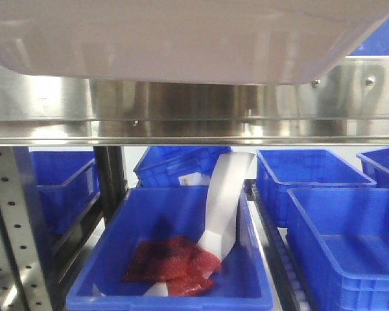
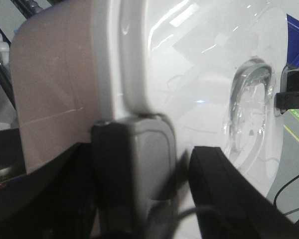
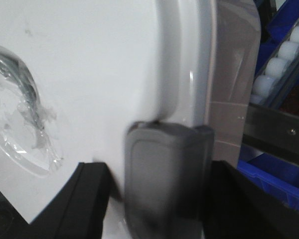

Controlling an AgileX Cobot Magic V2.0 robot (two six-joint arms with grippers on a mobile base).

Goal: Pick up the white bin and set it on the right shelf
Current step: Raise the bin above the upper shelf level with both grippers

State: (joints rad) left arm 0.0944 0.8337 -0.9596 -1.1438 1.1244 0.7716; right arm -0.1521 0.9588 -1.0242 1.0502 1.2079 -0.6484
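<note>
Item: white bin (image 1: 181,39), held aloft above the right shelf (image 1: 181,107) front rail. I have left gripper (image 2: 182,154) and right gripper (image 3: 117,167) pinching its lid rim. Step: placing. Next, I judge: advance, lower level.

The white bin (image 1: 155,39) ran off the front view's top edge, only its underside showing, and it hid part of the right shelf (image 1: 181,107). The right gripper (image 3: 164,169) was blurred, cut off below.

Blue bins (image 1: 324,175), red packet (image 1: 172,259), white strip (image 1: 227,194)
</note>
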